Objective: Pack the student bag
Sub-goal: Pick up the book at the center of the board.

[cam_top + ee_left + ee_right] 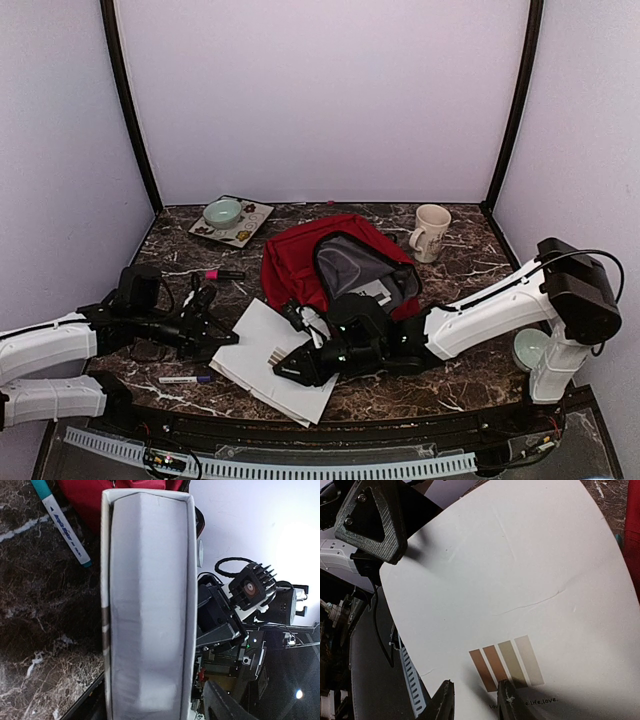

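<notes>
Red student bag (310, 262) lay open mid-table; right gripper (476, 700) part shut against white booklet (272, 360) just near of it, left gripper (205, 318) part open around it; best lifted level, then slid in.

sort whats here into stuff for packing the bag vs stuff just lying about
For the job: red bag, white notebook, pink marker, blue marker.
Lying about: cream mug, green bowl, tray.

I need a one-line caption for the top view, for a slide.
Both grippers, left and right, meet at a white booklet before the open red bag; a mug stands behind.
</notes>
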Robot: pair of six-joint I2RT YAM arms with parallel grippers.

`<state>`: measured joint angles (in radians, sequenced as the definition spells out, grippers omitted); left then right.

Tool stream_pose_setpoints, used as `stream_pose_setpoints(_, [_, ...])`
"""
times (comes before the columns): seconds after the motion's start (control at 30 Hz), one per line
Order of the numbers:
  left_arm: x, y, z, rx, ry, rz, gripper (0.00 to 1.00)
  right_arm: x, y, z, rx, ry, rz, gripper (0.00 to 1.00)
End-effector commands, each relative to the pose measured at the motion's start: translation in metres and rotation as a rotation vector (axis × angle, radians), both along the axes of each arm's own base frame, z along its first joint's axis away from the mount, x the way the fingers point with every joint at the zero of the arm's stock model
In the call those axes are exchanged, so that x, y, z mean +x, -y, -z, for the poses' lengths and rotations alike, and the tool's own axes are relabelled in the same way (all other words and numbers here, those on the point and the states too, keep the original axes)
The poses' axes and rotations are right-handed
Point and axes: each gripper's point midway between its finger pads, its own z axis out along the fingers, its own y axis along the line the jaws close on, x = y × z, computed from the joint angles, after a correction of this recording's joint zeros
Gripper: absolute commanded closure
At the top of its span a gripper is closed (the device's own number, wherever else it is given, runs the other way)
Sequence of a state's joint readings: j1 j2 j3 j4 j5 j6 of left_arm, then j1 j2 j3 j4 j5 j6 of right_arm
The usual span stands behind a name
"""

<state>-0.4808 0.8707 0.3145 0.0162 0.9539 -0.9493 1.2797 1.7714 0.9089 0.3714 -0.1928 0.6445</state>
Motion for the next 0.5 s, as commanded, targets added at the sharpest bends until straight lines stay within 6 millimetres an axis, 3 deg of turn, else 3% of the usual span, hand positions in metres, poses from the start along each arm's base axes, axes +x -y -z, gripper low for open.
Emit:
stream_pose_setpoints(0.0, [0.004, 0.010, -0.026, 0.000, 0.131, 0.075, 0.41, 0.005, 0.008, 0.020, -0.094, 0.003, 0.050, 0.69])
stream_pose_setpoints(0.17, [0.007, 0.009, -0.032, 0.052, 0.169, 0.096, 0.68, 0.011, 0.008, 0.006, -0.085, 0.032, 0.077, 0.69])
stream_pose_setpoints(0.27, [0.007, 0.010, -0.041, 0.038, 0.200, 0.105, 0.91, 0.016, 0.008, -0.007, -0.071, 0.052, 0.097, 0.69])
stream_pose_setpoints(0.47, [0.009, 0.010, -0.061, 0.035, 0.246, 0.101, 0.97, 0.024, 0.011, -0.035, -0.067, 0.099, 0.129, 0.66])
